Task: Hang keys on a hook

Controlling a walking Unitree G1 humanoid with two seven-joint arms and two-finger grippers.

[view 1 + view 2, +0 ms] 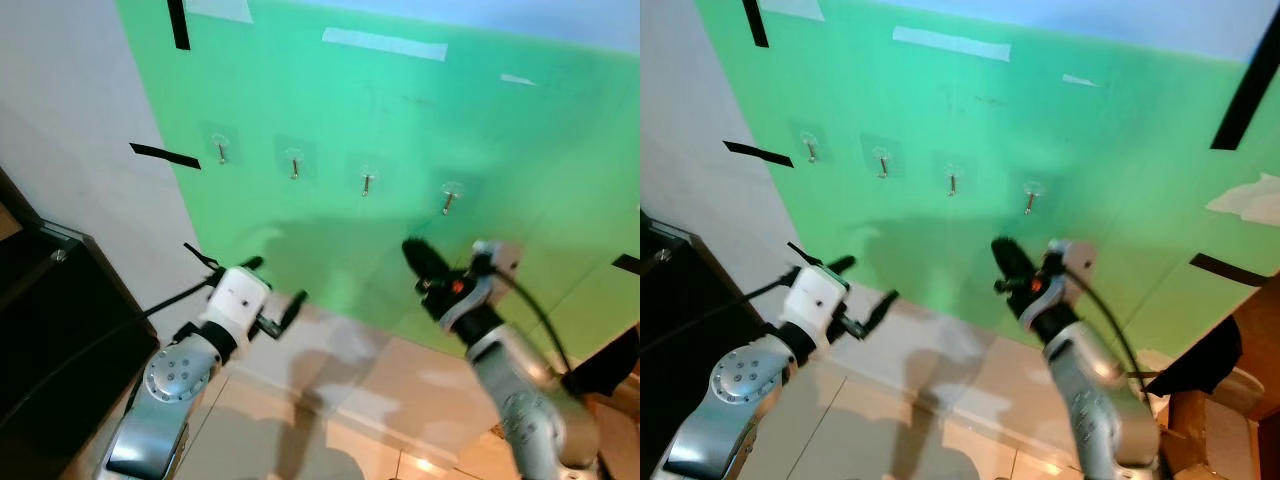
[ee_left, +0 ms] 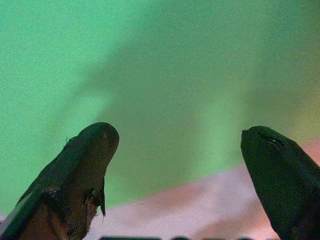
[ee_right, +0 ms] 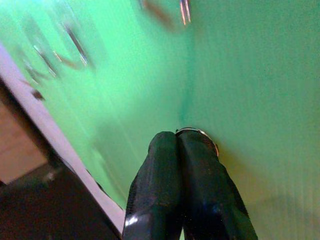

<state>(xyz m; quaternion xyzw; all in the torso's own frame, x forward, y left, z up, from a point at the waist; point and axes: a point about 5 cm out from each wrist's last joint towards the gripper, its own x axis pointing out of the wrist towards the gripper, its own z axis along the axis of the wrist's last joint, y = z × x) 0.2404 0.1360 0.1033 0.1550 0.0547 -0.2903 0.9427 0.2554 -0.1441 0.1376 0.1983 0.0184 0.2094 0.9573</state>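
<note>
Four small metal hooks on clear pads run in a row across the green wall [image 1: 400, 110]: hook one [image 1: 221, 150], hook two [image 1: 294, 163], hook three [image 1: 367, 182] and hook four [image 1: 449, 196]. My right gripper [image 1: 412, 248] is raised toward the wall, below and between hooks three and four. Its fingers [image 3: 172, 165] are pressed together, and a thin metal key ring [image 3: 200, 132] peeks out at their tips. The rest of the keys is hidden. My left gripper [image 1: 275, 282] is held lower, near the wall's foot, open with nothing between its fingers [image 2: 85, 155].
A black cabinet [image 1: 50, 320] stands at the left against the white wall. Black tape strips [image 1: 165, 156] and white tape [image 1: 385, 43] are stuck on the wall. Below lie a pale skirting and tiled floor [image 1: 340, 400]. A dark cloth and a brown box [image 1: 1210, 400] sit at the lower right.
</note>
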